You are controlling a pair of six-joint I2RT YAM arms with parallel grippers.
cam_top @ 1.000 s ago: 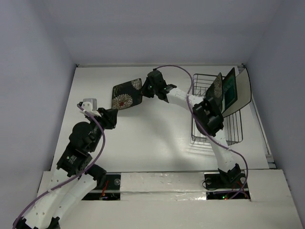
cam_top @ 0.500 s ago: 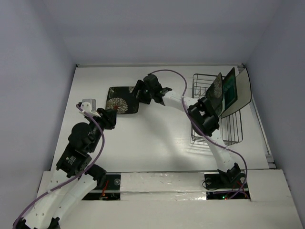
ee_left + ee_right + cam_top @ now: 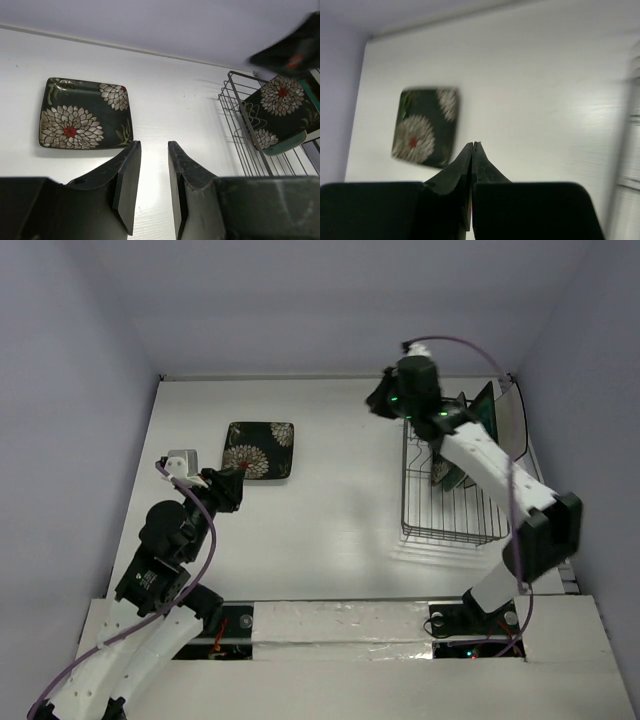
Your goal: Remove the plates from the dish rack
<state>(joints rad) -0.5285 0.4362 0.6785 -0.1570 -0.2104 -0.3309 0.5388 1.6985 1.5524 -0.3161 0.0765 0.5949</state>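
Note:
A black square plate with white-red flowers [image 3: 260, 449] lies flat on the table at the left; it also shows in the left wrist view [image 3: 85, 114] and the right wrist view [image 3: 425, 126]. The dark wire dish rack [image 3: 455, 510] stands at the right. It holds a second black floral plate [image 3: 280, 107], a teal plate [image 3: 487, 412] and a cream plate [image 3: 517, 425], all upright. The mint plate does not show. My right gripper [image 3: 378, 402] is shut and empty above the rack's far left corner. My left gripper [image 3: 238, 478] is open and empty, just in front of the flat plate.
The white table [image 3: 340, 490] is walled in at the back and on both sides. The right arm [image 3: 490, 470] arches over the rack. The rack's wire edge [image 3: 235, 115] shows at the right of the left wrist view.
The right gripper has let go of the black floral plate, which now lies flat on the table. It swung right, back to the rack, and is shut. The left arm barely moved.

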